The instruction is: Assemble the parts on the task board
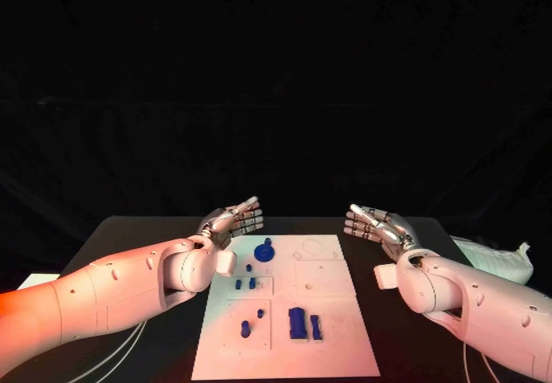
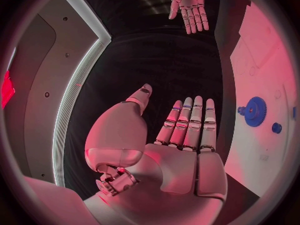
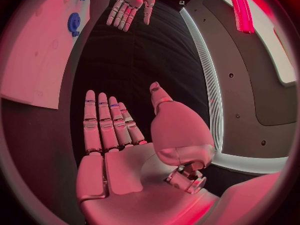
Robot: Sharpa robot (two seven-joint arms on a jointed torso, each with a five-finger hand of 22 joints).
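White task board (image 1: 328, 335) is seen lying lengthwise on the black table (image 1: 138, 239), with blue parts on it: a tall block (image 1: 297, 322) nearest, small pegs (image 1: 245, 282) further along, and a gear (image 1: 265, 254) beyond. Past the gear, the left hand (image 1: 230, 219) and right hand (image 1: 377, 224) are held raised at either side of the far end, fingers spread, nothing held. A careless descent could probably scatter the loose pegs.

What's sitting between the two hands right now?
In the head view, the far end of the task board with the blue gear lies between the left hand and right hand.
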